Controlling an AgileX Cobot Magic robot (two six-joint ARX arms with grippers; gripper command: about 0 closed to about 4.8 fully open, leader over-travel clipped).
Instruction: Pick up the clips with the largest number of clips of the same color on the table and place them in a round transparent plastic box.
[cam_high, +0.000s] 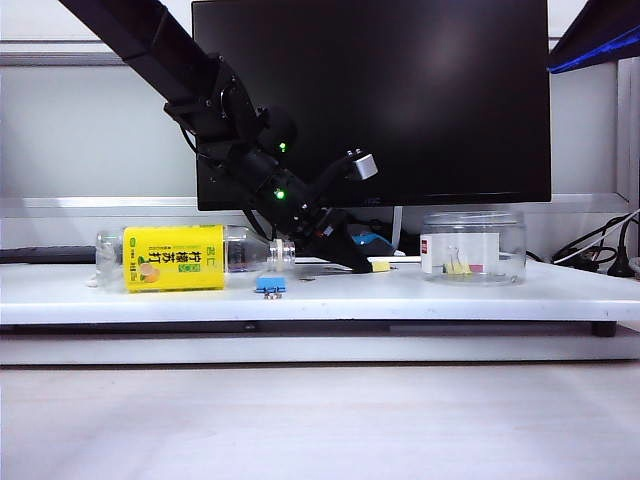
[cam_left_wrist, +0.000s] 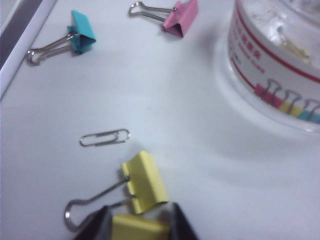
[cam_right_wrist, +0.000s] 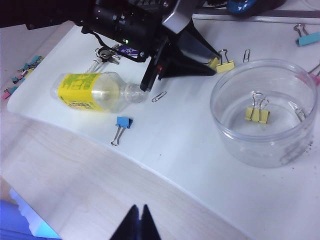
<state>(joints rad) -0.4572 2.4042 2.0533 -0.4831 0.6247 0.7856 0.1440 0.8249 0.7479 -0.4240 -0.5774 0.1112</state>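
Observation:
My left gripper (cam_left_wrist: 140, 225) is low over the white board, left of the round transparent plastic box (cam_high: 473, 248). Its black fingers are closing on a yellow clip (cam_left_wrist: 140, 229), whose body lies in the gap between them. A second yellow clip (cam_left_wrist: 145, 182) lies just beyond the fingertips, its wire handles pointing back past one finger. Both show at the gripper tip in the right wrist view (cam_right_wrist: 214, 62) (cam_right_wrist: 226, 66). Another yellow clip (cam_right_wrist: 257, 114) lies inside the box (cam_right_wrist: 216, 107). My right gripper (cam_right_wrist: 137, 216) hangs shut and empty over the wooden desk, in front of the board.
A clear bottle with a yellow label (cam_high: 175, 258) lies on its side at the left. A blue clip (cam_high: 270, 285) sits in front of its neck. A teal clip (cam_left_wrist: 82, 32), a pink clip (cam_left_wrist: 182, 17) and a paper clip (cam_left_wrist: 104, 138) lie near the box. A monitor (cam_high: 370, 100) stands behind.

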